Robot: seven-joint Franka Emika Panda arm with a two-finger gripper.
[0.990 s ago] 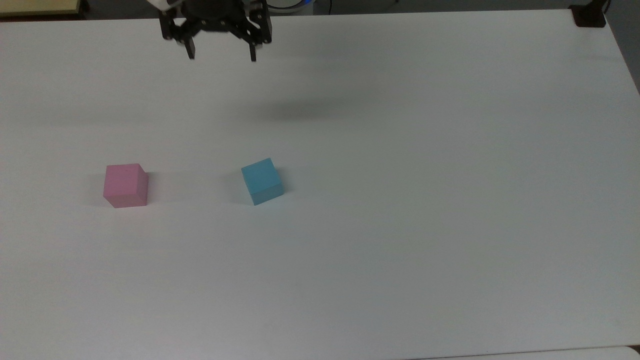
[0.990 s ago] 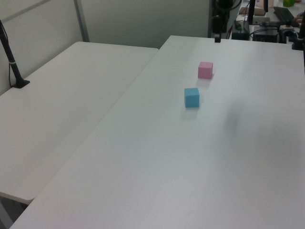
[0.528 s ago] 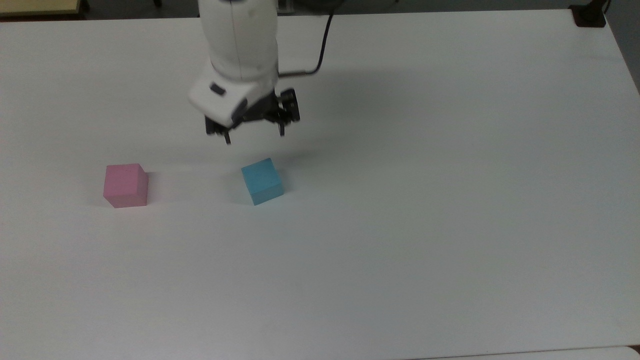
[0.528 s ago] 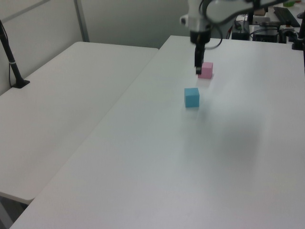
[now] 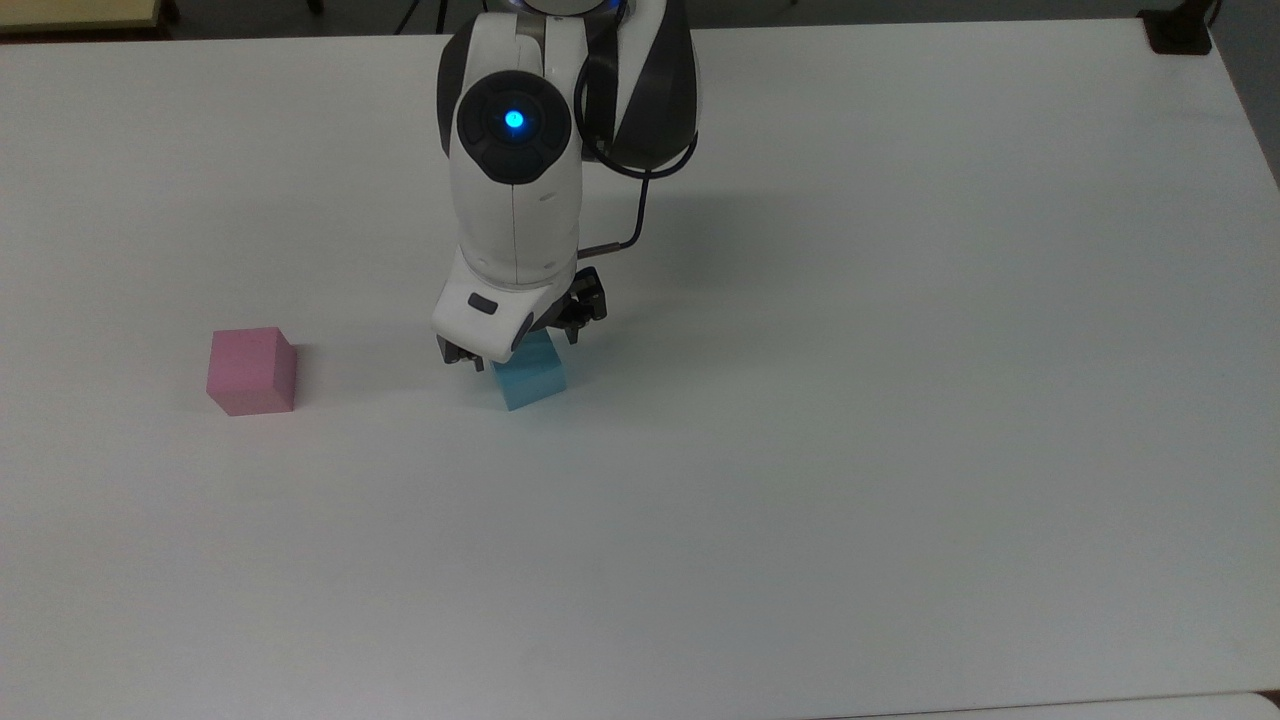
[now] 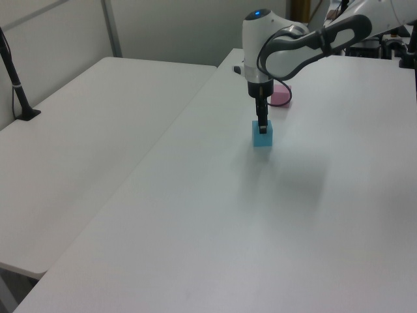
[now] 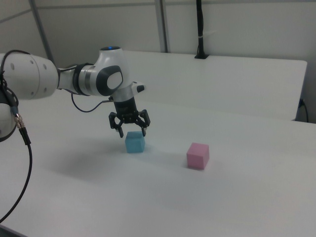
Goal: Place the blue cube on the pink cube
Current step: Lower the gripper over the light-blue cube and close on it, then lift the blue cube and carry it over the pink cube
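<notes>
1. White surface (image 5: 900,400), plain and matte. In the left view a second white table (image 6: 85,150) butts against it on the left view's left, with a black post (image 6: 16,85) standing on that table and a grey partition wall behind.
2. Right view has another white table (image 7: 237,79) behind the work surface, with a black post (image 7: 200,29) rising against a light wall.
3. Top view shows the arm (image 5: 515,180) from above with a lit blue dot on its housing and a black cable looped beside it; the wrist hides part of the blue cube.
4. Right view shows the gripper (image 7: 131,129) side-on: fingers spread wide, wider than the cube, tips level with the cube's top edge.
5. Blue cube (image 7: 135,141) sits on the surface directly below the gripper, not lifted; whether the fingers touch it, can't tell.
6. Pink cube (image 5: 251,371) stands alone on the surface, well apart from the blue cube, on the top view's left; on the right view's right.
</notes>
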